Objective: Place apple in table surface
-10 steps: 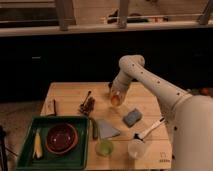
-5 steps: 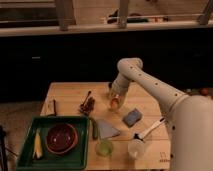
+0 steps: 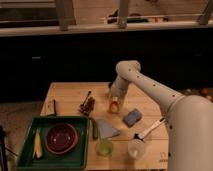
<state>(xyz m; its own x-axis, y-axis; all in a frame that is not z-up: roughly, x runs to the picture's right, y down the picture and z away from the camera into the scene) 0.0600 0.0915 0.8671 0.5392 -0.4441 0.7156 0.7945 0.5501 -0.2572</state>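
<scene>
The apple, small, orange-red with a yellowish patch, sits between the fingers of my gripper at the middle of the table surface, a light tan plank top. The gripper points down and is shut on the apple, which is at or just above the wood; I cannot tell whether it touches. The white arm reaches in from the lower right, and its wrist hides the top of the apple.
A blue sponge lies just right of the apple. Dark utensils lie to its left. A grey cloth, a green cup, a clear cup and a white-handled brush lie nearer. A green tray holds a dark red bowl.
The gripper has moved down towards the tabletop with the apple in it. Nothing else has moved.
</scene>
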